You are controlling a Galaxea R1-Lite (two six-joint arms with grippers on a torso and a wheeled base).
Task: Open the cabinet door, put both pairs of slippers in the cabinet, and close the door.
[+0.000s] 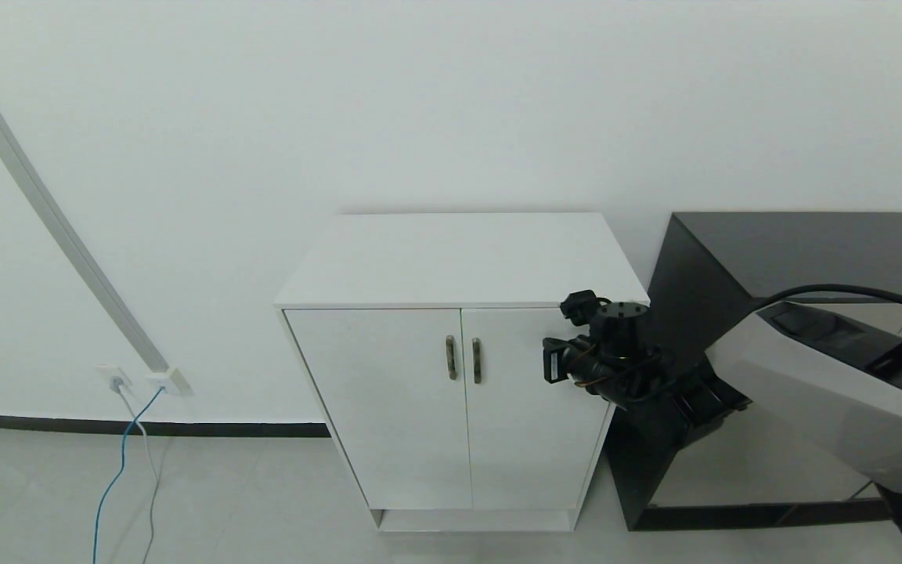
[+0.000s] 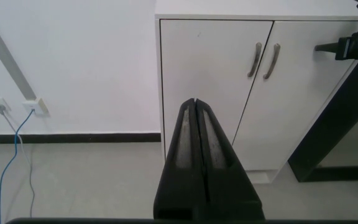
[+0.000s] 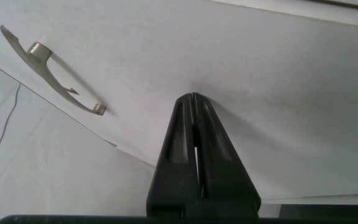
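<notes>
The white cabinet [image 1: 459, 258] stands against the wall with both doors closed. Two metal handles [image 1: 451, 357] [image 1: 476, 360] sit side by side at the middle seam. My right gripper [image 1: 549, 364] is shut and held close in front of the right door [image 1: 529, 407], to the right of its handle. In the right wrist view the shut fingertips [image 3: 193, 96] point at the door panel, with a handle [image 3: 55, 78] off to one side. My left gripper [image 2: 194, 102] is shut and empty, hanging back from the cabinet and facing its left door [image 2: 210, 74].
A black mirrored unit [image 1: 733, 258] stands right beside the cabinet. On the left wall are sockets [image 1: 146, 380] with a blue cable [image 1: 118, 470] trailing onto the floor, and a slanted white conduit [image 1: 44, 204]. Grey floor lies open in front.
</notes>
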